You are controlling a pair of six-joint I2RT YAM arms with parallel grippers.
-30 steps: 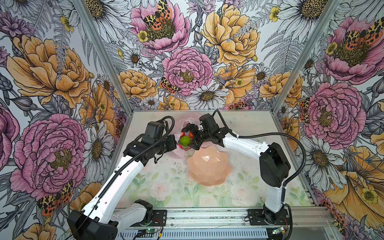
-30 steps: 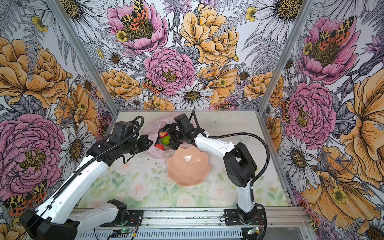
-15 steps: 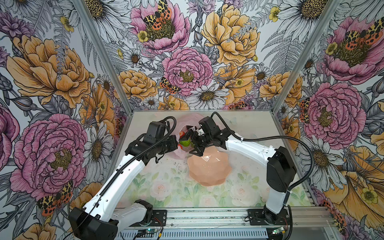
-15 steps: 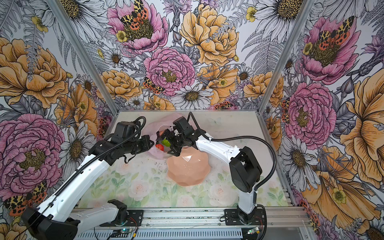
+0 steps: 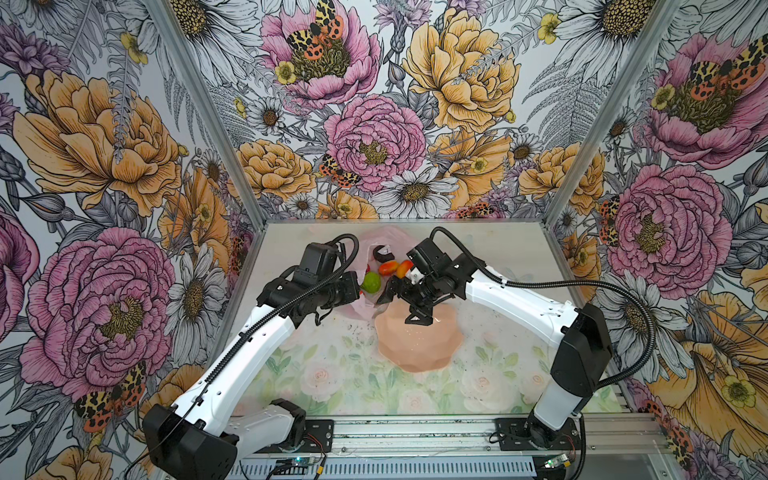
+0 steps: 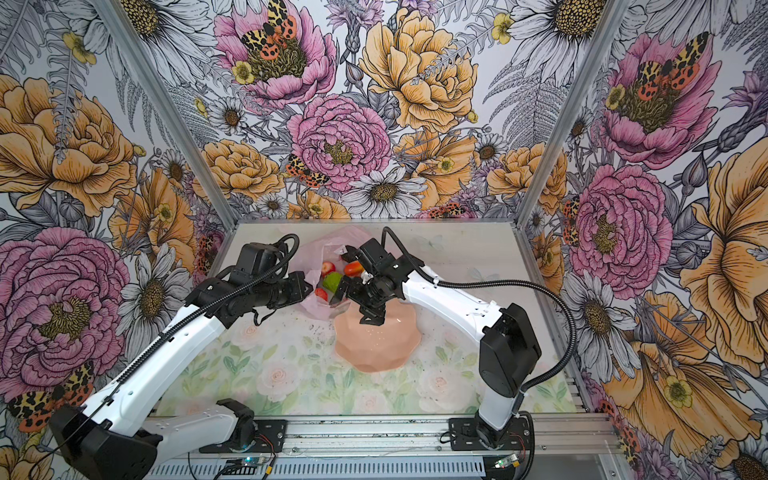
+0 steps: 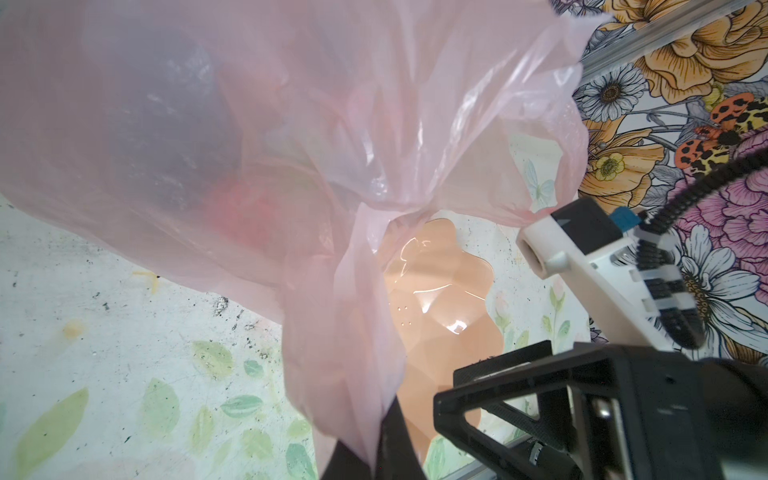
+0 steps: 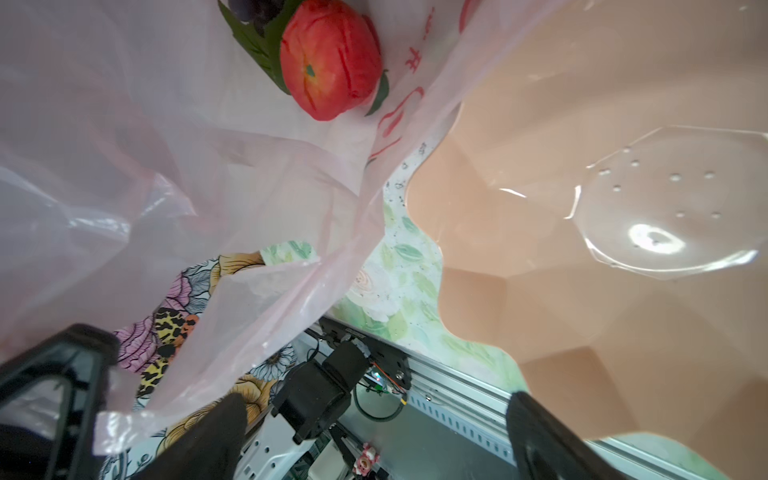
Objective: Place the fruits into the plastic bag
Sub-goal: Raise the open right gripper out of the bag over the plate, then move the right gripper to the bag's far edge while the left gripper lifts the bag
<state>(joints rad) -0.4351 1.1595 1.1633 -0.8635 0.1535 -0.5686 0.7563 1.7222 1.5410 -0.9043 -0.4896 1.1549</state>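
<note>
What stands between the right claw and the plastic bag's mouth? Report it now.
Nothing visible. The open right claw hangs over the bowl's far rim, beside the plastic bag; the left claw pinches its edge, mouth gaping, fruits already inside.

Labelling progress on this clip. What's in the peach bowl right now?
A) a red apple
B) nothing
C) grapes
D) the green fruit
B: the bowl shows only its bare glossy inside in both top views and the right wrist view; the green fruit lies in the plastic bag.
</note>
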